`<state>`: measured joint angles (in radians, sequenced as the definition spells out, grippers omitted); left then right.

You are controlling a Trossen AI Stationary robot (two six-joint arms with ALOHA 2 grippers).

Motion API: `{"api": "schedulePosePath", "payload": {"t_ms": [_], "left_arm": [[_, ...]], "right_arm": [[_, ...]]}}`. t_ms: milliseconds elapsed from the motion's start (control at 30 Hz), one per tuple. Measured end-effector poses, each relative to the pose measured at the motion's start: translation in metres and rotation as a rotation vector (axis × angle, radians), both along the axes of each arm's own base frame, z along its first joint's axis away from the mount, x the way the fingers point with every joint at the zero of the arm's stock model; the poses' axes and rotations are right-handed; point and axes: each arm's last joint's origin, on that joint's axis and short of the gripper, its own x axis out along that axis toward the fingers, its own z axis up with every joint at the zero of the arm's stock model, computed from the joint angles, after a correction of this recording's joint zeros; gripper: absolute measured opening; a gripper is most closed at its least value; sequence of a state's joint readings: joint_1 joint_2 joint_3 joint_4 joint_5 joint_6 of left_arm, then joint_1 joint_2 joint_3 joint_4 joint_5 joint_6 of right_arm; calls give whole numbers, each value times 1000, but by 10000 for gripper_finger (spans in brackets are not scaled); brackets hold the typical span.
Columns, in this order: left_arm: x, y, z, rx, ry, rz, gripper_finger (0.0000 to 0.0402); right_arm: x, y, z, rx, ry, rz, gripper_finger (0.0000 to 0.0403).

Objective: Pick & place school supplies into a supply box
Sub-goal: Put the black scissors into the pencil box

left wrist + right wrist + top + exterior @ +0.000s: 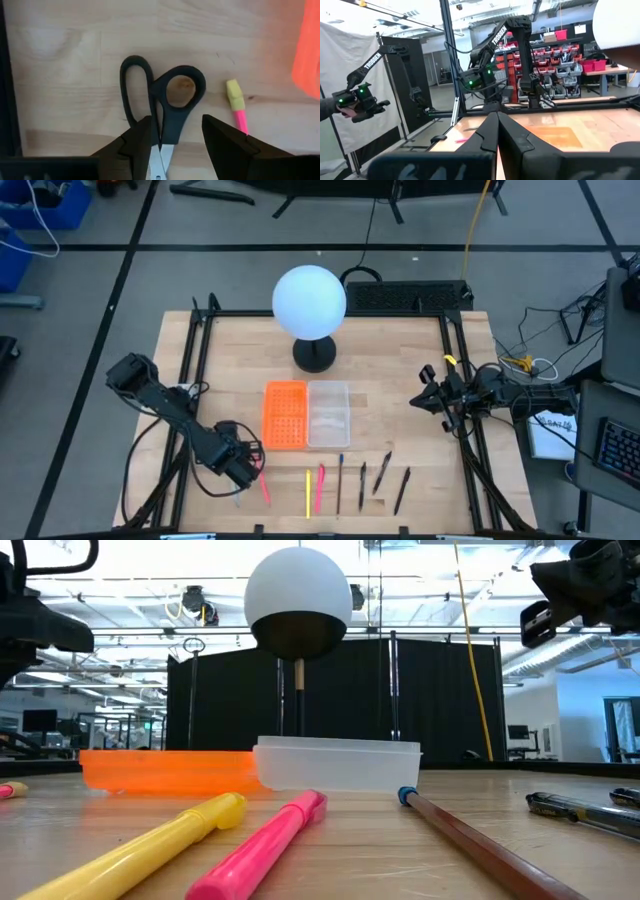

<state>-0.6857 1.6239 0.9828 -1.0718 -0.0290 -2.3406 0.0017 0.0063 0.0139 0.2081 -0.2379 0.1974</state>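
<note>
The scissors [160, 107] lie on the table [400, 350], left of the pens [340, 485].

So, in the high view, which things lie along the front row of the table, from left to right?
Left gripper → pink pen → yellow pen → second pink pen → several dark pens.

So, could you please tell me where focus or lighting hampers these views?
Low view: the yellow marker and pink marker blur up close, and the bright hall backlights the globe lamp. Left wrist view: the scissors are evenly lit and clear.
</note>
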Motion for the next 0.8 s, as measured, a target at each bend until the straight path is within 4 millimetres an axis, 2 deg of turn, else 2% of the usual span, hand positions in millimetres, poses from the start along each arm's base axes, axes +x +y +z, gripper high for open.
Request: {"api": "schedulePosePath", "payload": {"t_ms": [333,800], "left_arm": [[-6,6,-15,31,-7,39,182],[-16,15,-48,-41,-60,23,175]], "right_arm": [[0,0,0,0,-5,0,0],[0,0,0,0,4,0,0]]}}
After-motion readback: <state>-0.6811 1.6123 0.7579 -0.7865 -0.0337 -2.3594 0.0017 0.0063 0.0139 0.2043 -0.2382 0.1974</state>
